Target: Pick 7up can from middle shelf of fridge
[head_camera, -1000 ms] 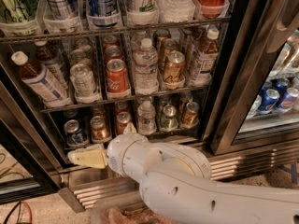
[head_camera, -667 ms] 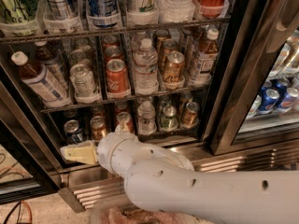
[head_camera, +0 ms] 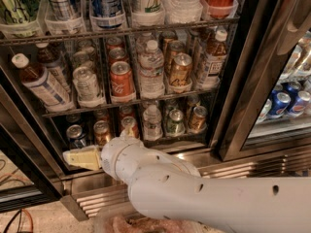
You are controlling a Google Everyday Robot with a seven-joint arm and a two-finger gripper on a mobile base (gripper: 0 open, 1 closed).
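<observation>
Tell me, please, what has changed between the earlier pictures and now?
The gripper and arm shifted a little to the left, low in front of the fridge, below the middle shelf. Nothing was picked up. The 7up can and the other drinks stayed in place.

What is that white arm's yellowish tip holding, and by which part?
Nothing. The gripper hangs bare, low before the fridge, while the 7up can stands on the middle shelf above it.

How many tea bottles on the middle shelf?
3 tea bottles: two at the left end, one at the right end. Others may be hidden behind. Low left, the gripper is above the grille.
</observation>
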